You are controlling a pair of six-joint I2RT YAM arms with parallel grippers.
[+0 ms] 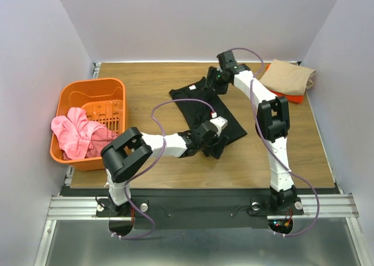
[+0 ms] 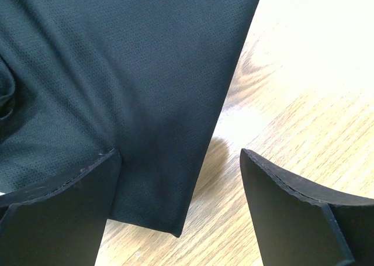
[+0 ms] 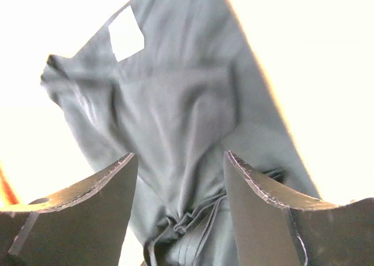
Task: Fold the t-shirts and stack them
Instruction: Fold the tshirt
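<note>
The black t-shirt [image 1: 196,105] lies spread across the middle of the table. My left gripper [image 1: 213,144] is open over its near corner; in the left wrist view the shirt's corner [image 2: 146,131] lies between the fingers of the left gripper [image 2: 180,155]. My right gripper [image 1: 211,82] is open at the shirt's far end. In the right wrist view, bunched black cloth [image 3: 181,120] sits between the fingers of the right gripper [image 3: 179,155], its white tag well beyond them at the upper left. The tan t-shirt [image 1: 286,76] lies folded on the orange t-shirt [image 1: 297,97] at the back right.
An orange plastic basket [image 1: 76,90] holding pink cloth [image 1: 73,134] stands at the left edge. White walls close in the table on three sides. Bare wood shows right of the shirt's corner [image 2: 304,90].
</note>
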